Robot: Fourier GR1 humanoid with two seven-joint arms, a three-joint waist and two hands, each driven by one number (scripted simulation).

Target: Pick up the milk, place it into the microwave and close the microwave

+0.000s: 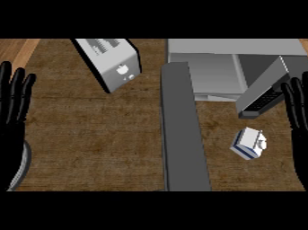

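Head view: milk carton (249,143) lying tilted on the wooden counter (103,134), just right of the long grey microwave door (181,130), swung open toward the viewer, and below the microwave (229,67). Probably light, stiff-sided card, corners crushable, faces likely slick; best taken across the two broad side faces, away from the gabled top. Right hand (306,117) at right edge, fingers straight and up, holding nothing, resting near the carton but apart. Left hand (7,112) at left edge, likewise open, resting. Toaster (113,60) upper left, well apart. Hard to read: microwave cavity depth, the dark angled panel (262,92) beside it, carton's underside, a grey curved rim (22,166) half hidden under the left forearm.
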